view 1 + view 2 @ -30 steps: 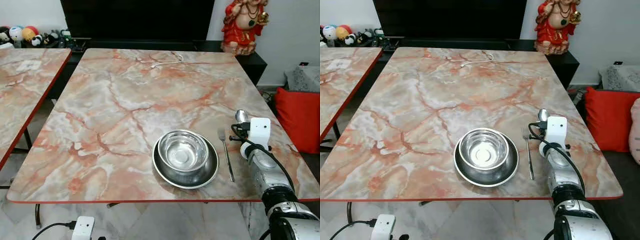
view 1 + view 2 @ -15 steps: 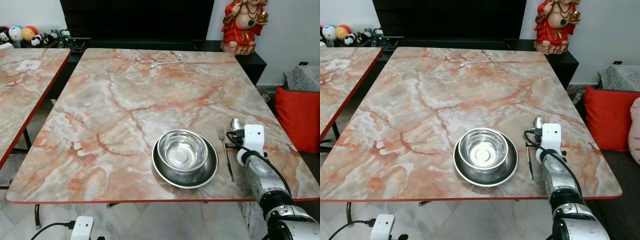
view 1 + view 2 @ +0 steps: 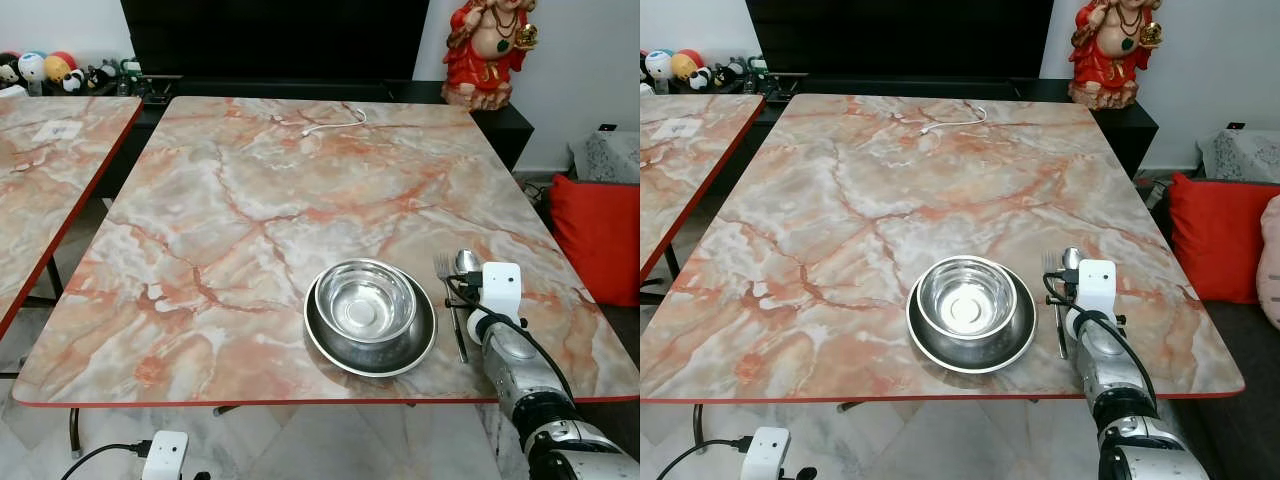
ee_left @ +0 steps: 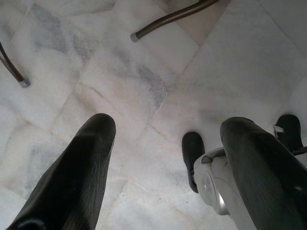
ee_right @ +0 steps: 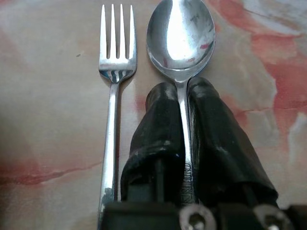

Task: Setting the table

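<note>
A steel bowl (image 3: 366,300) sits inside a steel plate (image 3: 415,345) near the front right of the marble table (image 3: 250,210). A fork (image 3: 451,307) lies just right of the plate, tines pointing away from me. My right gripper (image 5: 180,98) is shut on the handle of a spoon (image 5: 181,36), whose bowl (image 3: 467,262) lies right beside the fork's tines, low over the tabletop. In the left wrist view my left gripper (image 4: 168,143) hangs open above the floor with nothing between its fingers.
A white cable (image 3: 335,122) lies at the table's far edge. A red and gold statue (image 3: 492,50) stands on a dark cabinet behind. A second marble table (image 3: 50,170) is to the left, red cushions (image 3: 598,235) to the right. Table legs (image 4: 168,19) cross the tiled floor.
My right gripper has carried the spoon leftward and nearer to me, from well right of the fork to right beside its tines. Bowl, plate and fork have stayed put.
</note>
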Tool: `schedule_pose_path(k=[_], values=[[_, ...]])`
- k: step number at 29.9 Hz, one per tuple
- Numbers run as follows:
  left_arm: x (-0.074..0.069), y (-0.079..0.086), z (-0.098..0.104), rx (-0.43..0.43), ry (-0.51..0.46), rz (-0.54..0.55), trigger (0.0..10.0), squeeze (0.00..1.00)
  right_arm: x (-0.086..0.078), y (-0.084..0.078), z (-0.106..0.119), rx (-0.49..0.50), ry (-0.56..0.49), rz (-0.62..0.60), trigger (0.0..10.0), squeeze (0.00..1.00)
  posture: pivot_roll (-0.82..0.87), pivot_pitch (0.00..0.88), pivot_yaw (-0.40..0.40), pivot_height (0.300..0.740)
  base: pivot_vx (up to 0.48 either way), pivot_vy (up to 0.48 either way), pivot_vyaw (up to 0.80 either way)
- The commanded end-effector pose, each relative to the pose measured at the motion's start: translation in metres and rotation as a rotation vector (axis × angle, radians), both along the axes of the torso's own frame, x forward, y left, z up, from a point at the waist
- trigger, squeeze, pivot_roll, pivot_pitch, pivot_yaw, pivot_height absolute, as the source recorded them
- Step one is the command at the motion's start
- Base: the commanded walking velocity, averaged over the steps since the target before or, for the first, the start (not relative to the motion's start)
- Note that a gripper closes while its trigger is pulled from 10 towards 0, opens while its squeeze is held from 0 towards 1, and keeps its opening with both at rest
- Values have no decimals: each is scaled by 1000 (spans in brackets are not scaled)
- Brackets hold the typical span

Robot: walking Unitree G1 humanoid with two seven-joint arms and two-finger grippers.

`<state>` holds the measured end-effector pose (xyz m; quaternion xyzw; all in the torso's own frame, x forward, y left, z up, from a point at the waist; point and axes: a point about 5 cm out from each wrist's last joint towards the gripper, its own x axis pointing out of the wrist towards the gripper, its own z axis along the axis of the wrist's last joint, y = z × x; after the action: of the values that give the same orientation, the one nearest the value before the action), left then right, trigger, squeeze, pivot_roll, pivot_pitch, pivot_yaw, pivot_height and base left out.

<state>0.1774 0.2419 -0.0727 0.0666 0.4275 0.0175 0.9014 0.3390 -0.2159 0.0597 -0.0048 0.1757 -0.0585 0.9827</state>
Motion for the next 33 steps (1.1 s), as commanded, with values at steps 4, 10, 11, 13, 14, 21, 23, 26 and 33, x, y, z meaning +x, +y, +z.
schedule_pose_path(k=[4,10,11,13,14,21,23,26,33], values=[[-4,-1,-3,1,20,-5,10000,0,-3,-4,-2,10,-2,-26,10000,0,97,33,-37,740,0,0,0],[-3,-2,-2,0,17,-8,10000,0,-4,-4,-4,11,2,-29,10000,0,96,40,-38,740,0,0,0],[-3,-2,-2,0,16,-8,10000,0,-4,-3,-5,12,2,-29,10000,0,96,40,-38,740,0,0,0],[-2,-3,-2,0,14,-9,10000,0,-5,-4,-5,13,4,-30,10000,0,95,41,-37,740,0,0,0],[-2,-3,-2,0,14,-9,10000,0,-5,-4,-5,13,5,-31,10000,0,95,41,-37,740,0,0,0],[-2,-5,-2,-1,10,-12,10000,0,-5,-4,-6,13,6,-33,10000,0,95,41,-37,740,0,0,0],[-1,-5,-2,-1,9,-13,10000,0,-5,-4,-6,13,6,-33,10000,16,95,41,-37,740,0,0,0],[-2,-5,-2,-1,9,-13,10000,0,-5,-4,-6,12,6,-34,10000,39,94,40,-36,740,0,0,0],[-3,-3,-3,2,15,-10,10000,0,-6,-4,-6,11,8,-37,10000,94,95,41,-36,740,0,0,0]])
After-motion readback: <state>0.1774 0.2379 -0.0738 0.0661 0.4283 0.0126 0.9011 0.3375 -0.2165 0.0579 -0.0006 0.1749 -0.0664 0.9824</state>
